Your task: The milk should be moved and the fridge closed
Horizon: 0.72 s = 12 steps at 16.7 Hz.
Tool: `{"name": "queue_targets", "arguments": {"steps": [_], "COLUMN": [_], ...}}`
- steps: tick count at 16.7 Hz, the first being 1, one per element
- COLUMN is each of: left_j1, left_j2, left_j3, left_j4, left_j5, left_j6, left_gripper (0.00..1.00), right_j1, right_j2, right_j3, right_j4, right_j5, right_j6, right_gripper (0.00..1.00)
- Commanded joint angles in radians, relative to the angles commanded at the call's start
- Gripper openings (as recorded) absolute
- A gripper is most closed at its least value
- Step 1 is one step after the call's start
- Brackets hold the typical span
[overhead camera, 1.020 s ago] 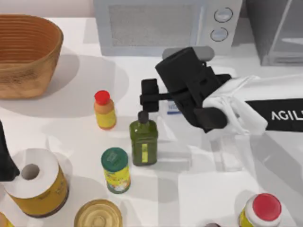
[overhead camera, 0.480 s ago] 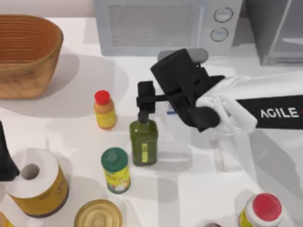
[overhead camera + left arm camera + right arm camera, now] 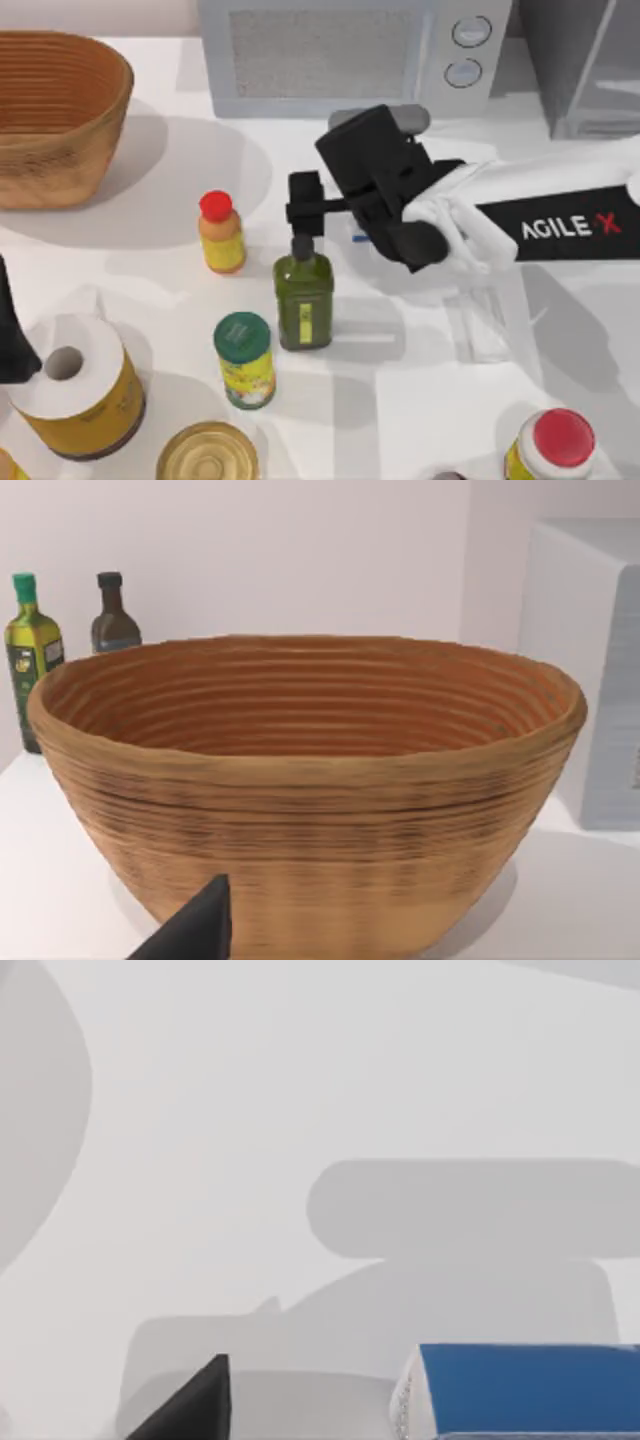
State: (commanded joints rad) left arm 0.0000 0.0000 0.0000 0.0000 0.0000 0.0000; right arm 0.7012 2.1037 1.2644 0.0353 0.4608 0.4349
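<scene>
Top view: right pincer (image 3: 352, 215) hovers over the counter (image 3: 420, 400), just beyond the green bottle (image 3: 304, 300); whether its fingers grip, I cannot tell. Milk (image 3: 520, 1390) sits right beneath the pincer. Fridge (image 3: 585, 60) stands well off. Left arm idles beside the basket (image 3: 300, 790).

milk (image 3: 520, 1388): blue-topped carton, white edge, mostly hidden at table centre, right of green bottle's cap | fridge (image 3: 585, 65): grey cabinet, back right corner, pale-framed glassy door
</scene>
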Motion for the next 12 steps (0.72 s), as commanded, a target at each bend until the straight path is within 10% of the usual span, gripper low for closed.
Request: {"name": "queue_targets", "arguments": {"steps": [12], "left_j1": [0.0], "left_j2": [0.0], "left_j3": [0.0], "left_j4": [0.0], "left_j5": [0.0], "left_j6": [0.0], "left_gripper": [1.0], "right_j1": [0.0], "right_j2": [0.0], "right_j3": [0.0], "right_j4": [0.0], "right_j5": [0.0], "right_j6": [0.0], "right_gripper": [0.1]}}
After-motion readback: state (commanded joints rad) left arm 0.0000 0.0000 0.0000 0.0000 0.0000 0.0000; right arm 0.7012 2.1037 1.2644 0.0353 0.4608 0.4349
